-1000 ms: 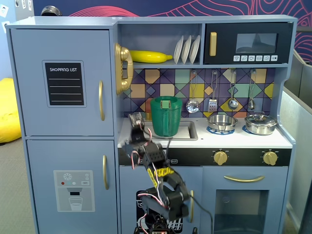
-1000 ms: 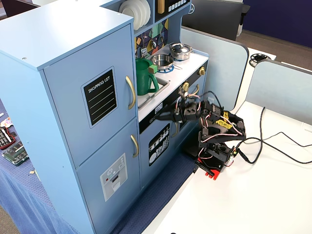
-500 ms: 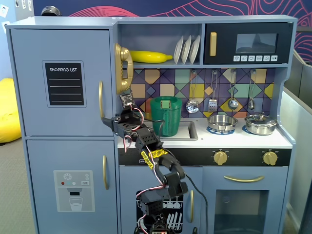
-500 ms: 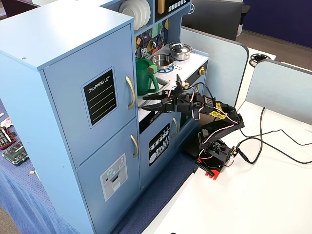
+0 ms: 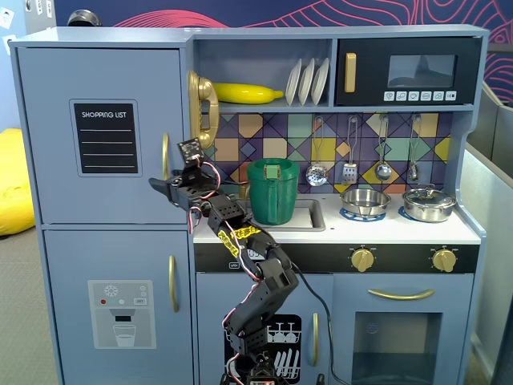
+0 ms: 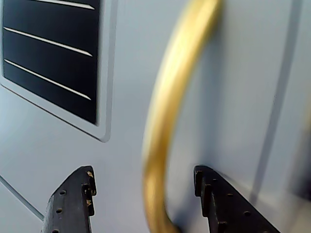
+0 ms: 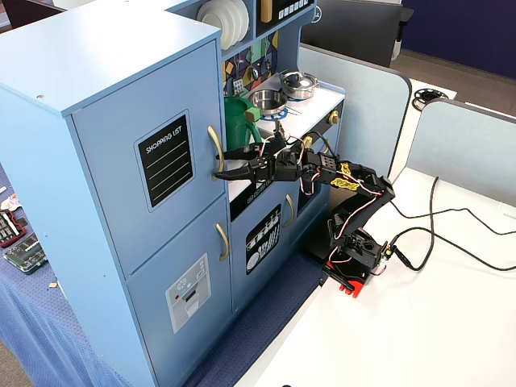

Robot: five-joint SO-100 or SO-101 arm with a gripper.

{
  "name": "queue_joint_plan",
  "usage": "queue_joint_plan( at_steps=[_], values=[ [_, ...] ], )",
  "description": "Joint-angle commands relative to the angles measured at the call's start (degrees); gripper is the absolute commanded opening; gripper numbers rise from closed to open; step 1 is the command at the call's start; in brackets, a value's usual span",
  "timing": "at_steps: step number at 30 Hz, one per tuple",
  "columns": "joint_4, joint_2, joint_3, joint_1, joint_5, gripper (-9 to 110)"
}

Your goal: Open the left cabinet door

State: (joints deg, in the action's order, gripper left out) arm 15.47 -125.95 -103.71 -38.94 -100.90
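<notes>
The left cabinet door [image 5: 104, 80] is blue-grey with a black "SHOPPING LIST" panel [image 5: 106, 138] and a vertical gold handle [image 5: 166, 156]. It looks shut in both fixed views. My gripper [image 5: 160, 186] is open at the lower part of the handle. In the wrist view the handle [image 6: 170, 97] runs down between my two black fingers [image 6: 73, 199], with gaps on both sides, and the gripper [image 6: 143, 171] holds nothing. From the side, the gripper [image 7: 222, 165] has its tips at the handle [image 7: 214, 145] against the door [image 7: 121, 193].
Below is the door with the dispenser graphic [image 5: 120, 313] and its gold handle [image 5: 172, 283]. A green pitcher [image 5: 272, 191] stands in the sink just right of my arm, and a gold phone [image 5: 202, 108] hangs above it. Cables [image 7: 451, 234] lie on the white table.
</notes>
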Motion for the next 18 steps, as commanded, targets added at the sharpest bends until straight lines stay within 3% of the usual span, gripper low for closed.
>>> queue_joint_plan(
  at_steps=[1,9,18],
  values=[
    [-1.0,0.7,6.0,-3.4,-1.2,18],
    [12.3,-7.7,3.8,-12.3,-1.2,18],
    [16.8,-15.6,1.8,-20.2,0.7,17]
  ],
)
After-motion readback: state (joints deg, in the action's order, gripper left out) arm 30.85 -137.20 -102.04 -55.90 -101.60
